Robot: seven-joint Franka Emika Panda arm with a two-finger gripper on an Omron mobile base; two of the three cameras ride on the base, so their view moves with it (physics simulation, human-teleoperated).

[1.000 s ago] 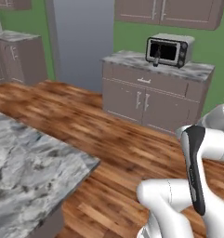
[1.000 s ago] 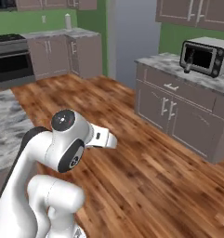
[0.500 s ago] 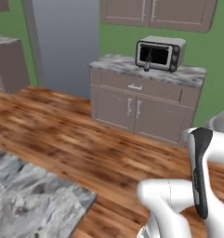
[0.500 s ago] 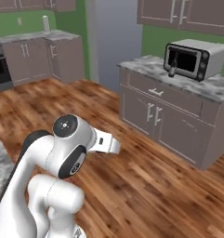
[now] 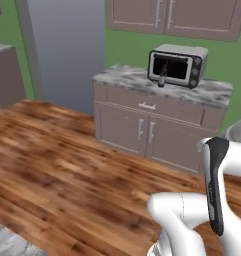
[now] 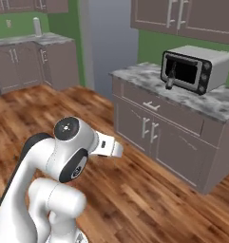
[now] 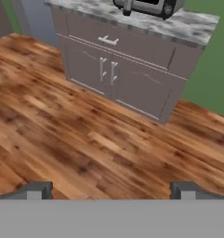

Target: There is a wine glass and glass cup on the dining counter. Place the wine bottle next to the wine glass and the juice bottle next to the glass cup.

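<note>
A dark slim wine bottle (image 5: 163, 78) (image 6: 171, 79) stands on the small marble worktop, right in front of the toaster oven; its lower part shows at the top edge of the hand view (image 7: 127, 5). My gripper (image 7: 111, 193) hangs open over bare wood floor, well short of that cabinet, its two fingertips (image 7: 35, 190) far apart with nothing between them. A corner of the dining counter (image 5: 4, 245) shows at the lower left. The wine glass, glass cup and juice bottle are out of view.
The toaster oven (image 5: 177, 65) (image 6: 196, 69) sits on a grey two-door cabinet (image 5: 142, 127) against the green wall. A tall grey panel (image 5: 67, 50) stands to its left. More grey cabinets (image 6: 30, 61) line the far left. Open wood floor (image 7: 85, 139) lies between.
The whole picture has shifted as the base moved. The toaster-oven cabinet now looks nearer and more central, and the marble island has slid off to the lower left. The gripper stays open.
</note>
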